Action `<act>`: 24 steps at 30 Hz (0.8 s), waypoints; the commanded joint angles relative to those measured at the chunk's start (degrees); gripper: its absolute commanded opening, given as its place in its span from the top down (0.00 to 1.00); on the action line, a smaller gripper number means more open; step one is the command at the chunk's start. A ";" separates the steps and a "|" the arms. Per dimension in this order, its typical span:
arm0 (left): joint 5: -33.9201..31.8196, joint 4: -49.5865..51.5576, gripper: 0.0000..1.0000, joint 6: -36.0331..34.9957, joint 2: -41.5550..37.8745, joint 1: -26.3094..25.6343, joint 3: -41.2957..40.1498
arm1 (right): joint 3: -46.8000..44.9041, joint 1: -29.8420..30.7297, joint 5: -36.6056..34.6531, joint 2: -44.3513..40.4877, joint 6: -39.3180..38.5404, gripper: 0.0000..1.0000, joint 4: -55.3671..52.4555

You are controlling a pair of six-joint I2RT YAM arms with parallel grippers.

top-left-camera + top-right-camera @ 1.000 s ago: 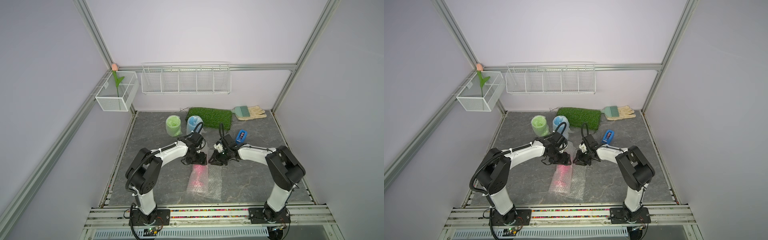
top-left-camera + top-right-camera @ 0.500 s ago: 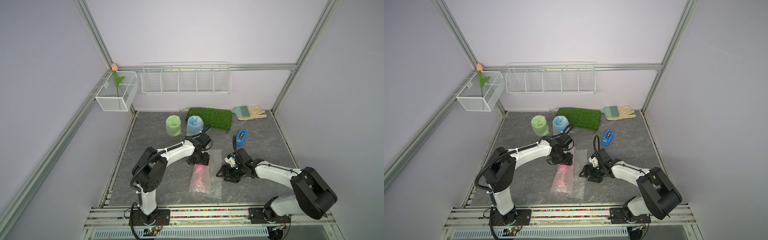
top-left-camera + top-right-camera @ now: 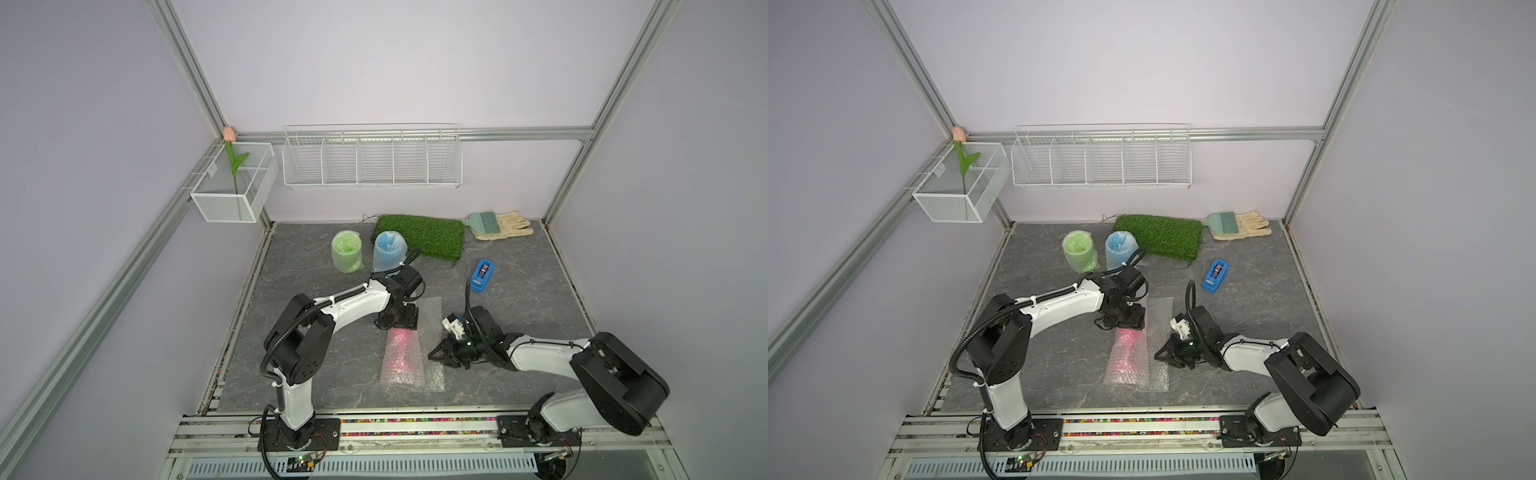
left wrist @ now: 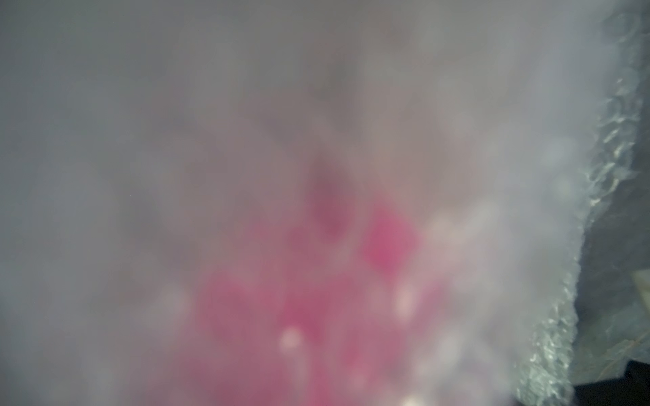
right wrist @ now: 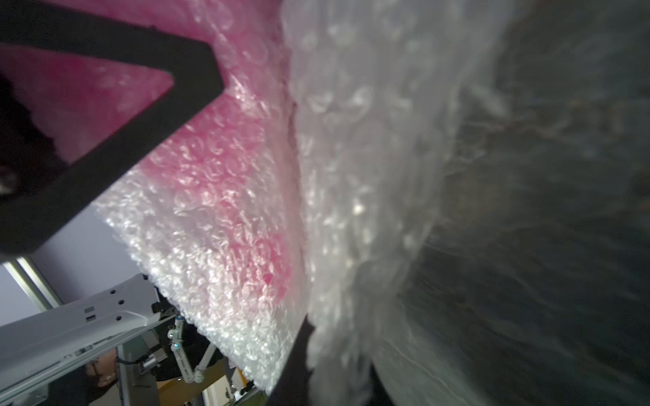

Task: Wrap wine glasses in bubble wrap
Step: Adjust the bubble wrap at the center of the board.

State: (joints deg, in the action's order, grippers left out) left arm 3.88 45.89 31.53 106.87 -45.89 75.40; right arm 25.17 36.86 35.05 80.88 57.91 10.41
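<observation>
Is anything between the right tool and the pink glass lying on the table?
Only the bubble wrap. The pink glass lies rolled inside it, and the right tool sits at its loose flap beside the roll, so it meets wrap, not glass. Nothing else lies between; the tape dispenser stands farther back.

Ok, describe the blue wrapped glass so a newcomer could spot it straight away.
Find the green grass mat against the back wall. Two bubble-wrapped goblets stand beside its left end. The blue goblet is the one nearer the mat; the lime green goblet stands farther off.
</observation>
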 commanded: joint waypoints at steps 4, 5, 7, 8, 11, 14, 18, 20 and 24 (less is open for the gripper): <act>-3.75 1.41 0.29 2.56 1.90 0.27 -1.07 | 7.56 2.04 -7.91 -6.44 -3.98 0.93 -19.28; -3.48 0.95 0.30 2.62 1.94 0.27 -1.28 | 9.18 2.92 -9.08 -6.87 -4.03 0.93 -21.20; -3.02 0.11 0.31 2.92 2.02 0.27 -1.56 | 11.98 4.96 -11.11 -6.68 -3.20 0.93 -22.91; -2.87 -0.30 0.31 3.18 2.11 0.27 -1.63 | 13.41 6.12 -12.22 -6.20 -2.62 0.93 -23.51; -2.43 -1.35 0.32 3.77 2.39 0.36 -2.04 | 17.51 9.95 -15.78 -3.81 -1.45 0.93 -24.98; -2.43 -2.09 0.32 4.36 2.39 0.48 -2.36 | 21.22 13.43 -18.47 -1.01 -0.66 0.90 -25.09; -1.84 -3.14 0.32 5.08 2.47 0.87 -2.96 | 24.55 17.19 -21.05 1.70 -0.35 0.80 -25.72; -1.43 -3.50 0.31 5.34 2.47 1.20 -3.17 | 24.84 18.60 -22.67 2.28 -0.17 0.72 -26.82; -0.72 -4.77 0.31 6.65 2.32 1.83 -3.45 | 26.09 21.09 -25.65 3.20 0.58 0.55 -27.45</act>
State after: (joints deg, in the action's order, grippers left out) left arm 5.06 43.16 35.33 106.78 -45.23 74.56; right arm 49.43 56.27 12.25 82.98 57.58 -14.87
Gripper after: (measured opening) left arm 0.727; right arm 0.430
